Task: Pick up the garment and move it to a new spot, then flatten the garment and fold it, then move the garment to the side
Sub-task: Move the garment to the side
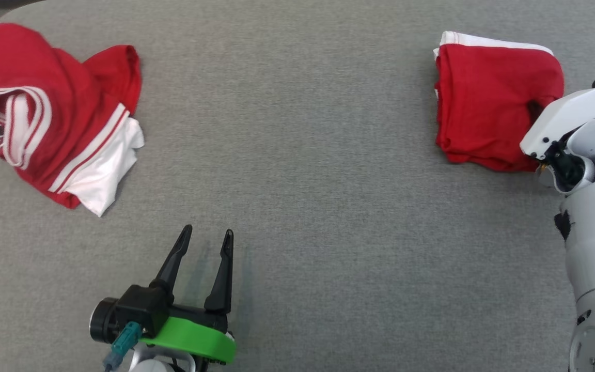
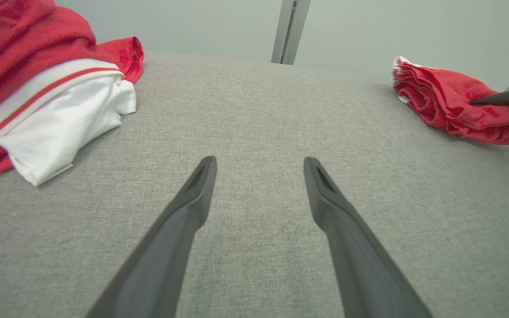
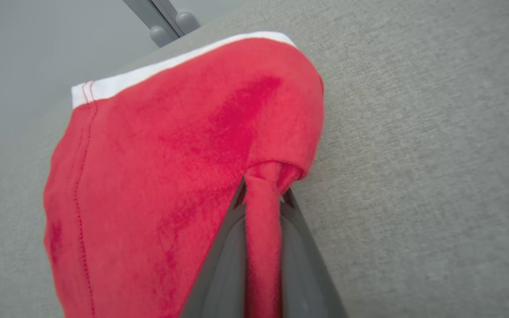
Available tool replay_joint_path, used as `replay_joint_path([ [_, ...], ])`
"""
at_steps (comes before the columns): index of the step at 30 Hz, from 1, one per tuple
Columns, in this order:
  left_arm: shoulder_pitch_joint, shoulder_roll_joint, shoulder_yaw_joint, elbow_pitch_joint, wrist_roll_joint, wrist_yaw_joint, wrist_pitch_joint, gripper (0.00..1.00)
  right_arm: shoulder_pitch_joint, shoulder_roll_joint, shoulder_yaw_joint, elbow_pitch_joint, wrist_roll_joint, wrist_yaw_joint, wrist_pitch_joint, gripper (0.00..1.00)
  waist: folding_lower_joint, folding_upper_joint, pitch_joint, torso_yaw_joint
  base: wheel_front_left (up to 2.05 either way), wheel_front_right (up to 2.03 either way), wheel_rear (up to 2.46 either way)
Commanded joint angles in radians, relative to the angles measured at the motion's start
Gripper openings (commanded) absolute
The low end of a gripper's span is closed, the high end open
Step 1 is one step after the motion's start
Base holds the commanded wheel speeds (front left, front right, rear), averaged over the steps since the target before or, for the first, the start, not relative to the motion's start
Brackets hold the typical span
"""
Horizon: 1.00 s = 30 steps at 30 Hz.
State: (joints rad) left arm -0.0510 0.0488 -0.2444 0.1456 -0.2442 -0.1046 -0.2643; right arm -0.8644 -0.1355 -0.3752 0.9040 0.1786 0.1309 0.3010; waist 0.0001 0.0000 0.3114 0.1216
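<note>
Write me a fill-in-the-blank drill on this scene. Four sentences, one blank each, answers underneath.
1. The right gripper is ____ on a fold of the folded garment.
2. The left gripper holds nothing, and its jaws are ____.
3. In the head view, the crumpled garment lies on the ____ side of the table.
4. Both garments are red with ____ trim.

Missing words: shut; open; left; white.
</note>
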Motion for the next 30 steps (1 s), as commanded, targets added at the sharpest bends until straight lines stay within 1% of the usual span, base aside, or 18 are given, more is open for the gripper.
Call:
replay_joint_path([
  [1, -0.027, 0.003, 0.009, -0.004, 0.013, -0.006, 0.0, 1.0, -0.002, -0.027, 0.008, -0.016, -0.005, 0.0, 0.004, 0.0, -0.0001, 0.0, 0.044, -0.136, 0.0, 0.0, 0.0],
  [4, -0.059, 0.003, 0.018, -0.005, 0.036, -0.015, 0.0, 1.0, 0.002, -0.073, 0.02, -0.042, -0.027, 0.0, 0.011, 0.0, -0.0001, 0.0, 0.084, -0.173, 0.0, 0.0, 0.0],
  [8, -0.108, 0.003, 0.028, -0.012, 0.049, -0.022, 0.0, 1.0, -0.011, -0.148, 0.001, -0.085, -0.073, 0.0, 0.03, 0.0, -0.0001, 0.0, 0.152, -0.187, 0.0, 0.0, 0.0],
  [13, -0.136, 0.008, 0.012, 0.004, 0.058, -0.026, 0.0, 1.0, -0.032, -0.246, -0.015, -0.14, -0.203, -0.001, 0.06, 0.0, -0.0001, 0.0, 0.206, -0.165, 0.0, 0.0, 0.0],
  [15, -0.136, 0.01, 0.004, 0.008, 0.056, -0.027, 0.0, 1.0, -0.033, -0.267, -0.025, -0.156, -0.251, -0.001, 0.074, 0.0, -0.0001, 0.0, 0.216, -0.151, 0.0, 0.0, 0.0],
  [18, -0.13, 0.011, 0.004, 0.008, 0.044, -0.027, 0.0, 1.0, -0.04, -0.281, -0.041, -0.175, -0.298, -0.001, 0.106, 0.0, -0.0001, 0.0, 0.224, -0.134, 0.0, 0.0, 0.0],
  [19, -0.126, 0.011, 0.009, 0.008, 0.041, -0.027, 0.0, 1.0, -0.035, -0.285, -0.041, -0.188, -0.319, -0.001, 0.116, 0.29, -0.0001, 0.0, 0.224, -0.131, 0.0, 0.0, 0.0],
  [20, -0.122, 0.011, 0.01, 0.008, 0.04, -0.027, 0.0, 1.0, -0.026, -0.292, -0.04, -0.195, -0.333, -0.001, 0.122, 0.55, -0.0001, 0.0, 0.223, -0.128, 0.0, 0.0, 0.0],
  [21, -0.116, 0.011, 0.011, 0.011, 0.038, -0.027, 0.001, 1.0, -0.014, -0.3, -0.042, -0.201, -0.349, -0.001, 0.128, 1.0, -0.0001, 0.0, 0.218, -0.126, 0.0, 0.0, 0.0],
  [25, -0.099, 0.01, 0.016, 0.017, 0.036, -0.027, 0.001, 1.0, 0.025, -0.319, -0.048, -0.231, -0.411, -0.001, 0.101, 1.0, -0.0001, 0.0, 0.191, -0.129, 0.0, 0.0, 0.0],
  [27, -0.098, 0.01, 0.021, 0.015, 0.037, -0.027, 0.001, 1.0, 0.048, -0.312, -0.048, -0.235, -0.432, -0.001, 0.107, 1.0, -0.0001, 0.0, 0.173, -0.134, 0.0, 0.0, 0.0],
  [30, -0.094, 0.009, 0.027, 0.008, 0.038, -0.027, 0.001, 1.0, 0.093, -0.328, -0.046, -0.249, -0.483, -0.001, 0.129, 1.0, -0.0001, 0.0, 0.138, -0.143, 0.0, 0.0, 0.0],
])
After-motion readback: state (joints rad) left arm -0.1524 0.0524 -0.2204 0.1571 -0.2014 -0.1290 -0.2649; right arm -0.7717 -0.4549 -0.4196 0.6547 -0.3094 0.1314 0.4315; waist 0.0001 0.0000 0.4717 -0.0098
